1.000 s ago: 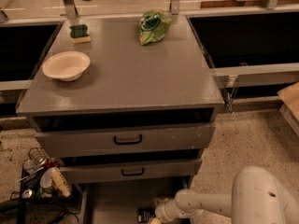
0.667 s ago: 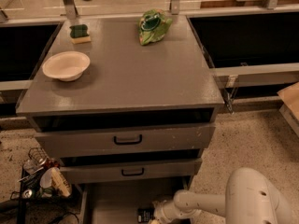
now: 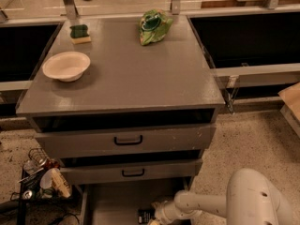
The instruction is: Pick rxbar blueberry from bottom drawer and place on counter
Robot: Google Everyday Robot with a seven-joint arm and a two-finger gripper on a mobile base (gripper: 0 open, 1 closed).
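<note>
Arm (image 3: 201, 203) reached low from right into bottom drawer (image 3: 110, 203). Pincer (image 3: 157, 218) touched rxbar blueberry (image 3: 146, 215), cut off at near edge; open or closed: cannot tell.

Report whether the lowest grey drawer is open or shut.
Open: the lowest grey drawer is pulled out, floor exposed; the gripper reaches inside by the small dark wrapper.

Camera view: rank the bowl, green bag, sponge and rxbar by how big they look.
1. bowl
2. green bag
3. sponge and rxbar: unsure, the rxbar is only partly visible beside the end effector in the bottom drawer.
</note>
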